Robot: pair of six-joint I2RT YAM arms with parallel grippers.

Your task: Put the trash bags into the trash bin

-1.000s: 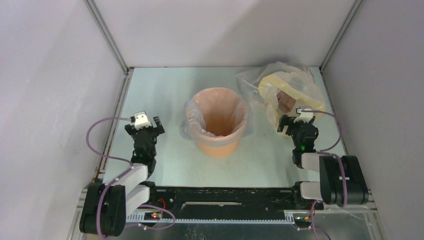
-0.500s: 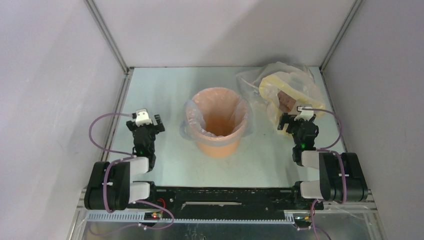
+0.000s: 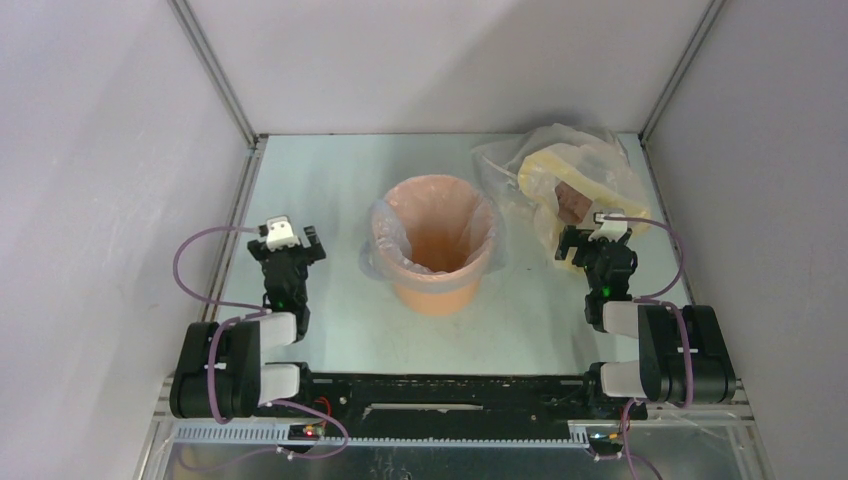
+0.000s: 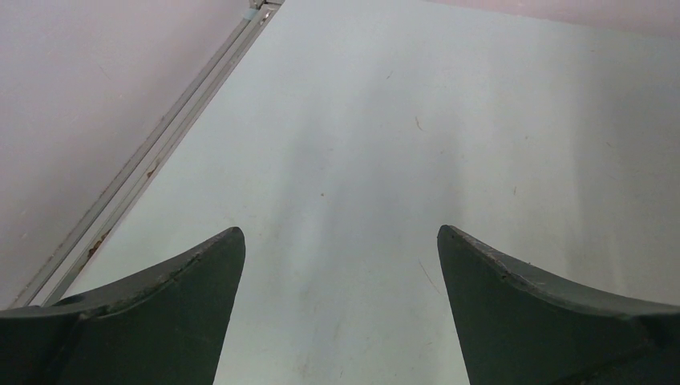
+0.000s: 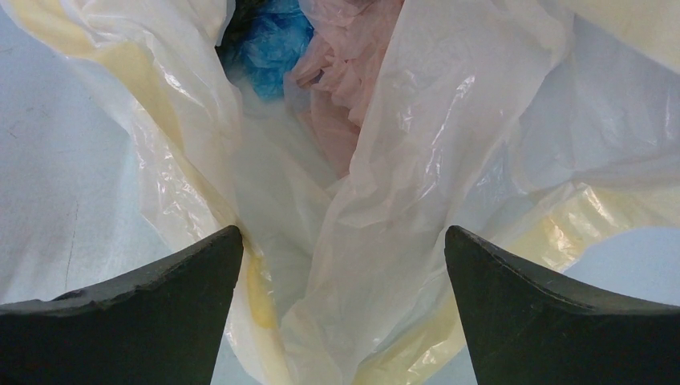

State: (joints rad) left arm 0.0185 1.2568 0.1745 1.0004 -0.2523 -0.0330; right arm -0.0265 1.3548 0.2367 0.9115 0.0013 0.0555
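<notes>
The orange trash bin [image 3: 437, 292] stands upright in the middle of the table. The thin pale blue-grey trash bag [image 3: 377, 230] lines it, with its film folded out over the rim all round. My left gripper [image 3: 288, 247] is open and empty, well left of the bin; its wrist view shows only bare table between the jaws of the left gripper [image 4: 341, 241]. My right gripper [image 3: 596, 241] is open at the near edge of the clear-and-yellow plastic bundle [image 3: 572, 172]. In the right wrist view the bundle [image 5: 401, 144] lies between the spread jaws of the right gripper [image 5: 343, 237], not pinched.
The bundle holds blue [image 5: 273, 40] and pink [image 5: 345, 72] plastic inside. Grey walls close in the table on the left, back and right. A metal rail [image 4: 152, 160] runs along the left edge.
The left arm has folded back a little and its gripper has shifted slightly left and away. The right gripper, the bin and the bundle have not moved.
</notes>
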